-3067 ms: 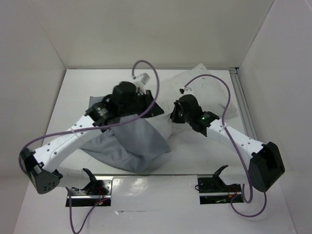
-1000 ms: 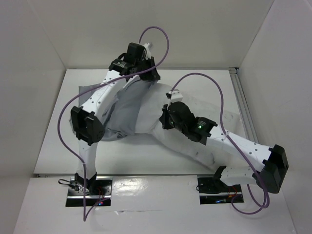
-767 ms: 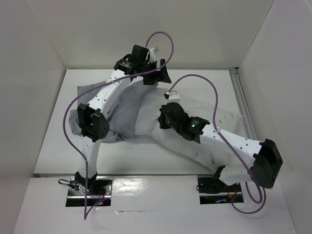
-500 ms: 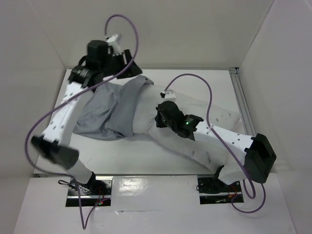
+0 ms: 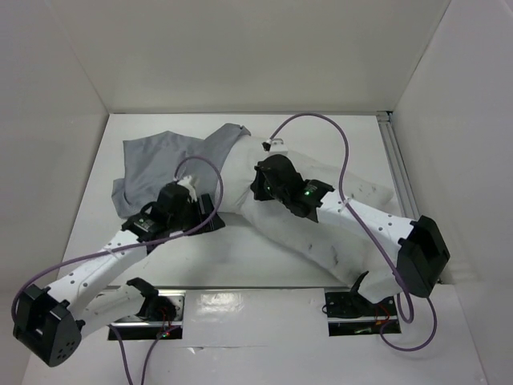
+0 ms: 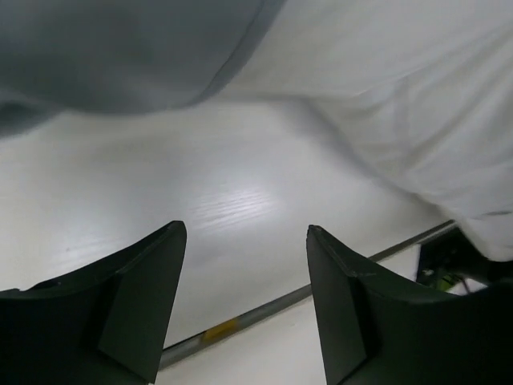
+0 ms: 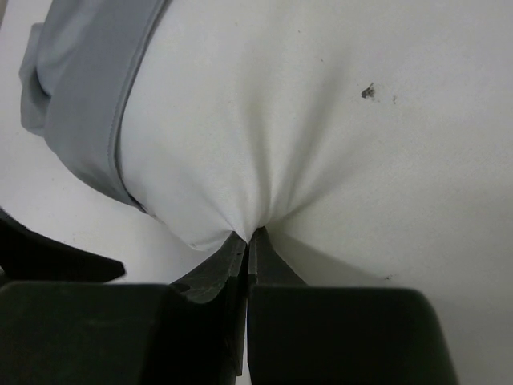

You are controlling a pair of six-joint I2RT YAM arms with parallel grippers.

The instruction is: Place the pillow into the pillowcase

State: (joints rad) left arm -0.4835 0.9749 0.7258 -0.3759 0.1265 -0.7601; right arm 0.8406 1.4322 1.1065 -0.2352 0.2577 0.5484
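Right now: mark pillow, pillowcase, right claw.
pillow (image 7: 337,160), right wrist view, bare white face.
pillowcase (image 5: 154,156), top external view, grey middle.
right claw (image 7: 247,239), right wrist view, between shut tips pinching pillow.

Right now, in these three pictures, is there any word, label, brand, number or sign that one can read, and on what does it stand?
None can be read.
The plump white speckled fabric pillow has only dark specks, no print.
The limp plain grey fabric pillowcase is blank.
The small yellow mark low in the left wrist view is too blurred to tell whether it holds text.
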